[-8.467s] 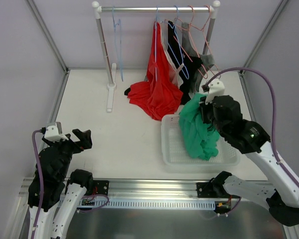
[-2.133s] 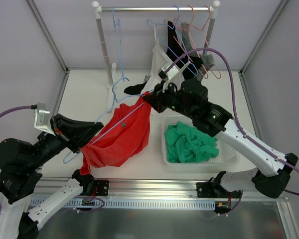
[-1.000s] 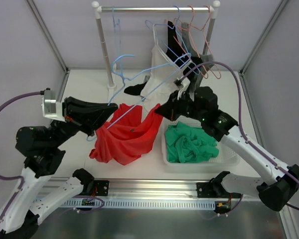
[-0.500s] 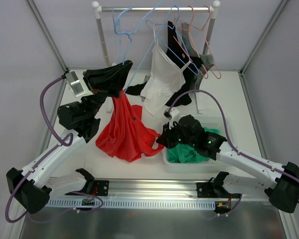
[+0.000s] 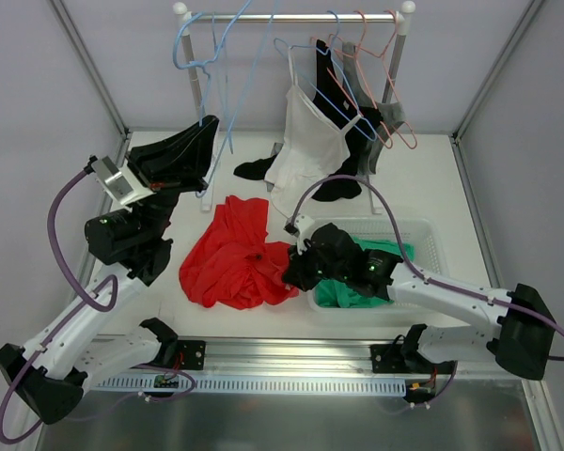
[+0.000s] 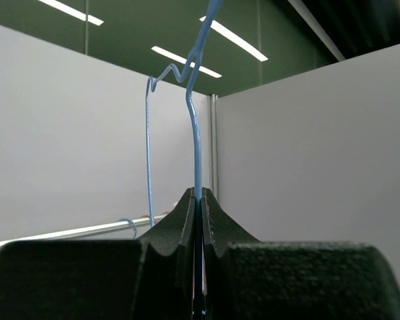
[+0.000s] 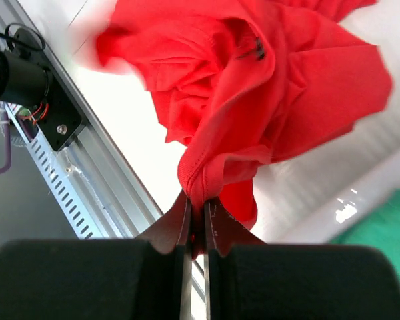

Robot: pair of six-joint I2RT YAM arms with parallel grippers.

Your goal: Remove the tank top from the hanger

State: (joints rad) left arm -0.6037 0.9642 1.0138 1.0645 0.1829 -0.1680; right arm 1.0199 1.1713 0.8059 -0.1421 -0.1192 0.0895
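the left arm reaches up and forward from its base, its wrist tipped back, and the left gripper [image 5: 208, 130] [image 6: 197, 198] is clamped tight on the thin wire of the blue hanger [image 5: 228, 89] [image 6: 196, 143], which rises past the rack rail [image 5: 291, 17]. the right arm lies low and stretched across the table toward the left. the right gripper [image 5: 291, 270] [image 7: 197, 201] is pinched shut on a fold at the edge of the red tank top [image 5: 227, 258] [image 7: 253, 87]. the tank top lies crumpled on the table between the two arms, just left of the white basket [image 5: 434, 232], apart from the hanger. the basket holds a green garment [image 5: 343, 296], partly hidden under the right arm. a white top [image 5: 310, 141] and a black garment [image 5: 334, 85] hang on the rail.
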